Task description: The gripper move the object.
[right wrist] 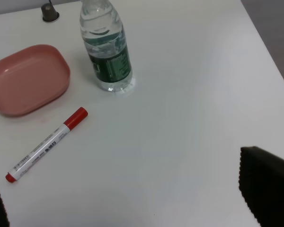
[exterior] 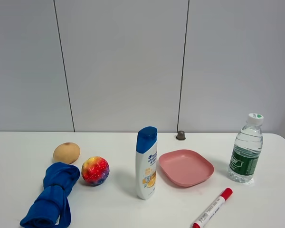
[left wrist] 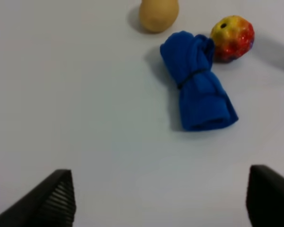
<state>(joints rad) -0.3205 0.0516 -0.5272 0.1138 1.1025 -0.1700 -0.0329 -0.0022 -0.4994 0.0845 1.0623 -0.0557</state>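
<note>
You are looking at a white counter [exterior: 109,209] with the objects lying in a loose row well in from the far edge, spaced so either arm is getting a free approach. Toward the left edge, the rolled blue cloth [exterior: 52,197] is lying near the front edge, just beside the tan egg-shaped object [exterior: 66,153] and the multicoloured ball [exterior: 95,170]. The shampoo bottle [exterior: 146,163] is standing upright mid-counter, just beside the empty pink plate [exterior: 185,167]. Toward the right edge the water bottle [exterior: 246,148] is standing upright, and the red-capped marker [exterior: 213,208] is lying near the front edge.

The task is not naming which object to move, so you cannot tell the target yet.

The left gripper [left wrist: 156,201] is hovering with fingers spread wide, holding nothing. The right gripper [right wrist: 132,208] is likewise gaping and touching nothing.
</note>
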